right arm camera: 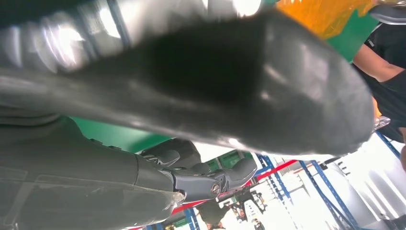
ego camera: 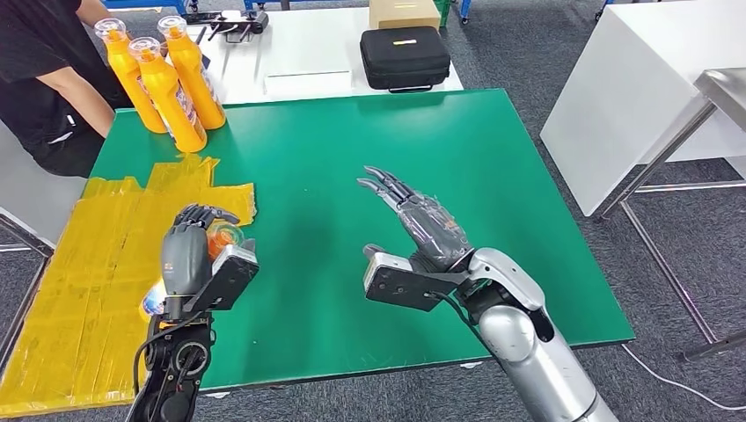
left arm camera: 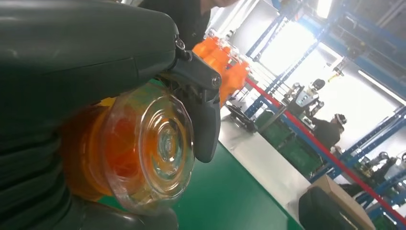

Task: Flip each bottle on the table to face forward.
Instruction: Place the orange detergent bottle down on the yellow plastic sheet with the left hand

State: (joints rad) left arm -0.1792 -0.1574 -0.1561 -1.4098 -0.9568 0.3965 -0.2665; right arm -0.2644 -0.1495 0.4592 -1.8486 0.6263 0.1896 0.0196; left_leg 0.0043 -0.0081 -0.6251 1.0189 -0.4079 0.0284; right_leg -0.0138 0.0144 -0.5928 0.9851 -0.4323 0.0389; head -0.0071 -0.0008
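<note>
Our left hand [ego camera: 186, 255] is gripping a bottle [ego camera: 222, 237], fingers wrapped round it.

We are holding it over the yellow sheet [ego camera: 79, 290], clear cap [left arm camera: 153, 143] pointing away from the wrist. Our right hand [ego camera: 422, 224] is hovering beside it over the green table [ego camera: 493, 176], fingers spread, holding nothing. Three bottles [ego camera: 167, 79] are standing well ahead of the left hand, near a person [ego camera: 44, 70].

green table [ego camera: 396, 158] | three orange bottles [ego camera: 167, 83] upright, far-left corner | yellow sheet [ego camera: 79, 264] left side
</note>
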